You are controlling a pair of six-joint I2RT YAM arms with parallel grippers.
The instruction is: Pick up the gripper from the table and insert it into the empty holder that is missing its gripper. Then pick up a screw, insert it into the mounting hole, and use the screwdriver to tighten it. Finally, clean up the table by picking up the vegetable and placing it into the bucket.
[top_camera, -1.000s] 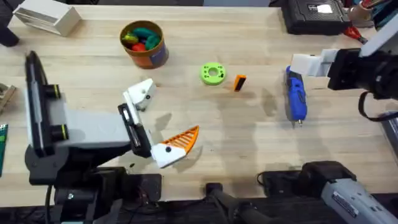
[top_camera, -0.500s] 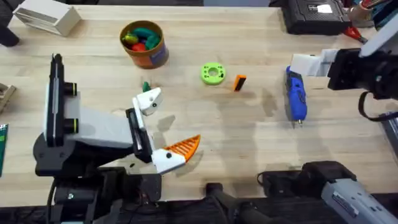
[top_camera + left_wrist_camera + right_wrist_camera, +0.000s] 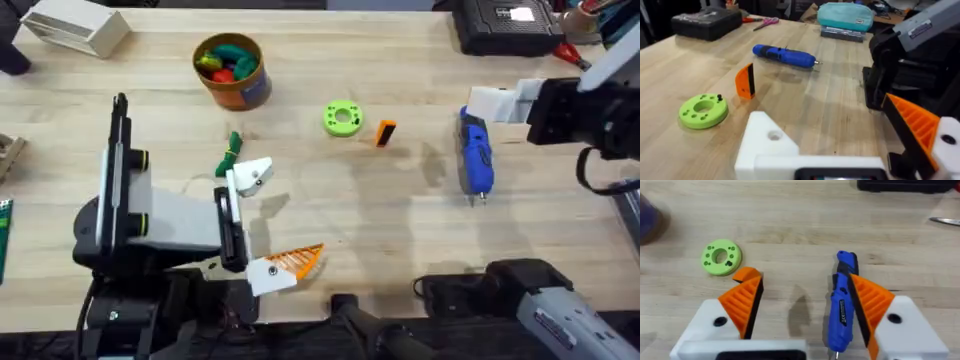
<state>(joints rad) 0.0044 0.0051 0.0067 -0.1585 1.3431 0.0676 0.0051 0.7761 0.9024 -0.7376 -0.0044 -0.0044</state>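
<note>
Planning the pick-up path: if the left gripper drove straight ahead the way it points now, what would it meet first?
Probably the small orange gripper standing on the table, just past the green ring; the blue screwdriver lies farther back. Depth is unclear, so the left gripper might pass beside it.

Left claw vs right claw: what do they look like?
Left claw: white plastic brackets on a black and grey arm, just one orange ribbed finger; the other bracket is bare, with a hole. Right claw: white brackets, two orange ribbed fingers; black arm with a white label.
</note>
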